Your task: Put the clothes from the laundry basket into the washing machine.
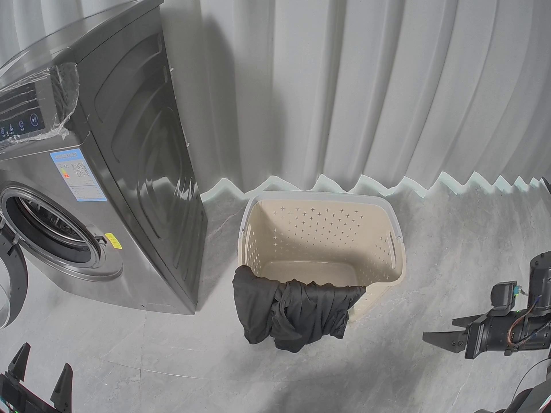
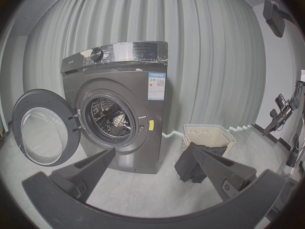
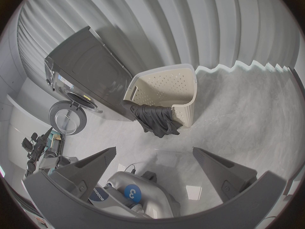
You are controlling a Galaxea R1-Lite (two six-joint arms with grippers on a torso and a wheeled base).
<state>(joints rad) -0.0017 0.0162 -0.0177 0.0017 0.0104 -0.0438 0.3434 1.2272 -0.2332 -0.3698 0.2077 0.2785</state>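
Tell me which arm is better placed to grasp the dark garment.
Probably the right: the right gripper, open, points toward the dark garment draped over the laundry basket rim; the left gripper is farther off.

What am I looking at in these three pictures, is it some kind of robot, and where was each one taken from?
It is a robot with two arms, each ending in a two-fingered tool for grasping. One picture comes from a camera on its head, looking down at the floor. The other two come from cameras on its wrists, each looking out between its own tool's fingers. On the floor stands a grey washing machine with its round door swung open, and beside it a cream laundry basket. A dark garment hangs over the basket's near rim. The left tool and right tool are open and hold nothing.
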